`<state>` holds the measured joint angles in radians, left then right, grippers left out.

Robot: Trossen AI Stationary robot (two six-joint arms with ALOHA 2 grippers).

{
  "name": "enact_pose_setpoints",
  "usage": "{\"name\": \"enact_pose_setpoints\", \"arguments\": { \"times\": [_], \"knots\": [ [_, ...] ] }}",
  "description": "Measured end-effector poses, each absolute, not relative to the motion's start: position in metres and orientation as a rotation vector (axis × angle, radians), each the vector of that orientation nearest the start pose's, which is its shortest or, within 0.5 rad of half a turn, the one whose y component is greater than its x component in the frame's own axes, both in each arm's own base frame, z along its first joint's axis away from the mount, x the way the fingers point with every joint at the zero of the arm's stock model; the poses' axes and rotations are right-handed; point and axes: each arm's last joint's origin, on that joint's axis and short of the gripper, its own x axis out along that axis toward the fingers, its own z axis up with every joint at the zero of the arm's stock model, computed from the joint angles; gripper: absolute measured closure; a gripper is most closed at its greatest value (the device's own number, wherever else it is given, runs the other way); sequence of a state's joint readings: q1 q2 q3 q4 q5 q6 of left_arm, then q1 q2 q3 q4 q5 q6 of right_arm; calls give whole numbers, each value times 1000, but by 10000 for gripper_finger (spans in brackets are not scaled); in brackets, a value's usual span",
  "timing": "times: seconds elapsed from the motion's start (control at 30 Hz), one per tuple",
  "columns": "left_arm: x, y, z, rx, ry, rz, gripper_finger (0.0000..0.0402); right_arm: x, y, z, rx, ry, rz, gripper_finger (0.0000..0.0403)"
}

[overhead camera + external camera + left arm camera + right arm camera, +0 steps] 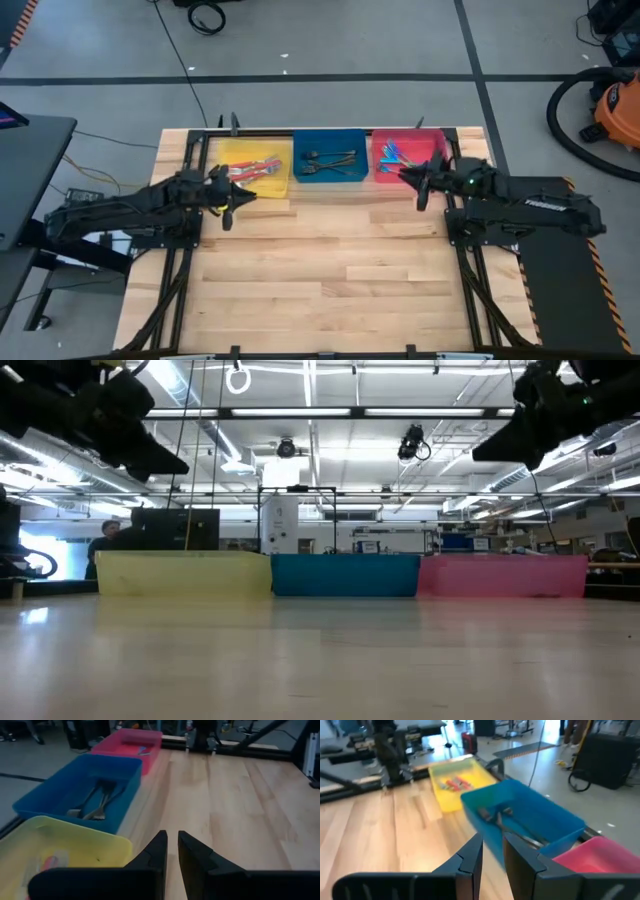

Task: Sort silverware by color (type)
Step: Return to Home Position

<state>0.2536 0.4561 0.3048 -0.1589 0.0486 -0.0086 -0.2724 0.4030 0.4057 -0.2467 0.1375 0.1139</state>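
Silverware, sorted: red-handled pieces (256, 169) in yellow bin (222, 152); grey metal pieces (330, 160) in blue bin (330, 138); teal-handled pieces (392, 157) in red bin (425, 140). Left gripper (171, 851) fingers narrow, empty, beside yellow bin. Right gripper (492, 854) fingers narrow, empty, before red bin, above desk (330, 270).

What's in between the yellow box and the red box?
The blue bin sits between the yellow bin and the red bin, side by side in a row. The high view shows dark grey silverware lying inside it.
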Motion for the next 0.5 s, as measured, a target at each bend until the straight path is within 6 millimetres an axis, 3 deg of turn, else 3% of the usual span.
{"name": "enact_pose_setpoints", "arguments": {
  "times": [0.17, 0.5],
  "knots": [
    [125, 26, 197, -30, 291, 165, 358, 111, -29, 216, 121, 209, -370, 320],
    [124, 17, 167, 26, 344, 94, 358, 115, -19, 182, 80, 200, -264, 320]
  ]
}}
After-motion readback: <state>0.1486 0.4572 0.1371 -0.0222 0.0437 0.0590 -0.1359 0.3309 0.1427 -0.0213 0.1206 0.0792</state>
